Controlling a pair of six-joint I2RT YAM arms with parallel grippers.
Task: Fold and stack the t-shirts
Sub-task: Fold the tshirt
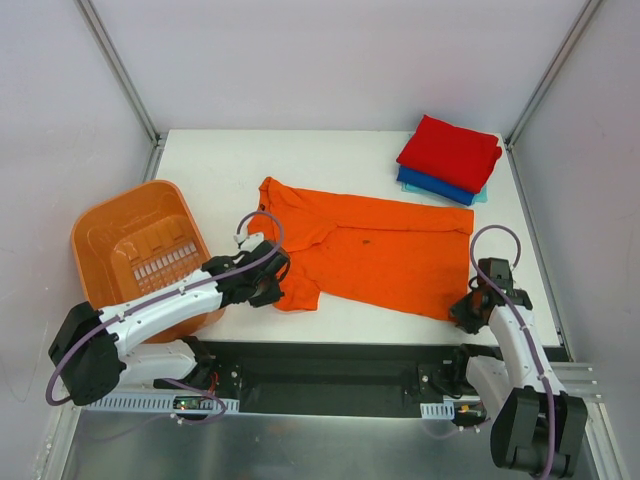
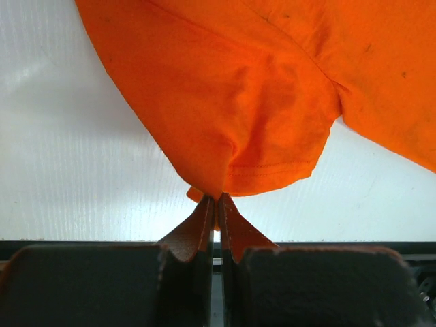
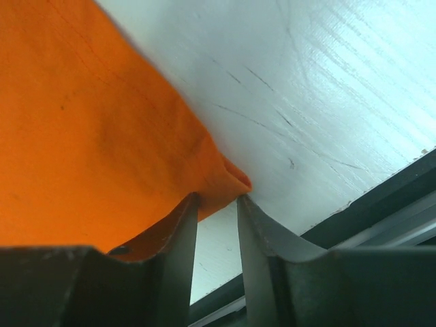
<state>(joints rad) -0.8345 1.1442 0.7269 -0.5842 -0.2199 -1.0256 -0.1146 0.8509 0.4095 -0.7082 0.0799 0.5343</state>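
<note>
Now left fingers (image 2: pixel 208 216) clamp orange t-shirt (image 2: pixel 225 88); right fingers (image 3: pixel 193 212) flank corner, grip unclear.

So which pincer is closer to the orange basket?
Left. The left pincer is just beside the basket, pinching the orange t-shirt by its sleeve; the right pincer is far off, at the shirt's other near corner.

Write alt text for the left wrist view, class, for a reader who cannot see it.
The left gripper is shut, pinching a stitched edge of the orange t-shirt, which spreads away over the white table. Its fingers meet at the bottom centre of the frame.
</note>
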